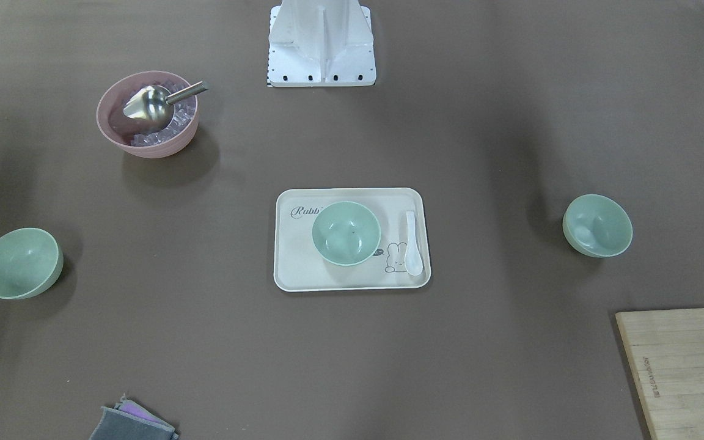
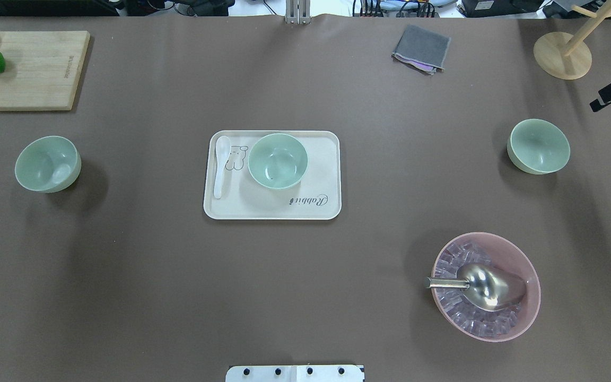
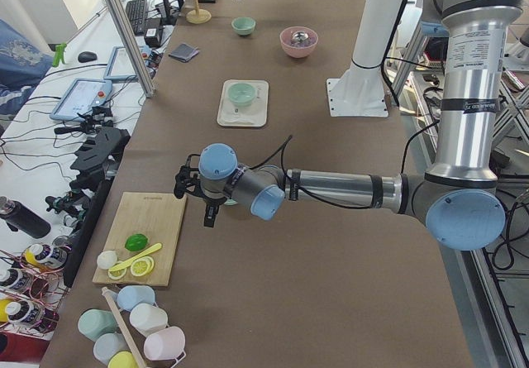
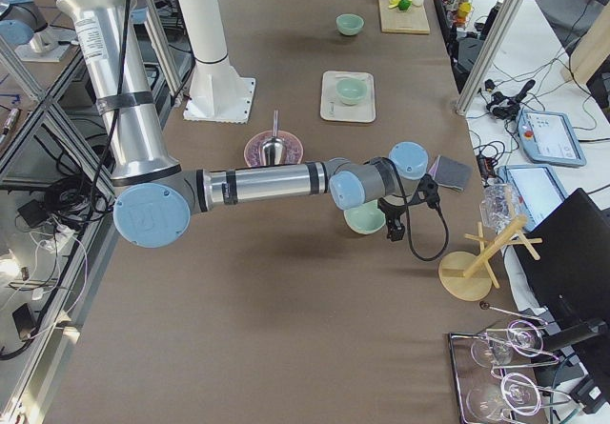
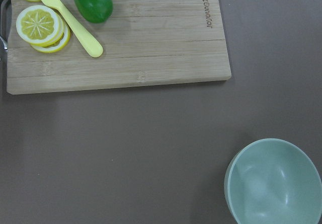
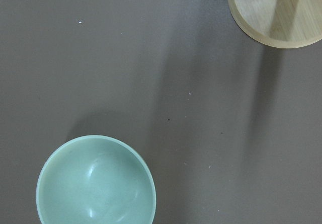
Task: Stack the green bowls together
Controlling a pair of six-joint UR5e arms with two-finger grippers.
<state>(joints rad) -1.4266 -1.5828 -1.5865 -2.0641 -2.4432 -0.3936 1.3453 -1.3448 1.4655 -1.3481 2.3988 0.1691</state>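
Three pale green bowls stand apart, all upright and empty. One bowl (image 2: 277,161) sits on the cream tray (image 2: 316,207) at the table's middle. One bowl (image 2: 47,163) stands at my left and shows in the left wrist view (image 5: 274,181). One bowl (image 2: 539,146) stands at my right and shows in the right wrist view (image 6: 95,181). My left gripper (image 3: 207,211) hangs above the table beside the left bowl. My right gripper (image 4: 394,226) hangs beside the right bowl. Neither holds anything that I can see, and I cannot tell whether they are open or shut.
A white spoon (image 2: 221,165) lies on the tray. A pink bowl (image 2: 486,286) with ice and a metal scoop stands near me on the right. A cutting board (image 2: 24,69) with lime and lemon slices is far left. A grey cloth (image 2: 421,48) and a wooden stand (image 2: 563,55) are far right.
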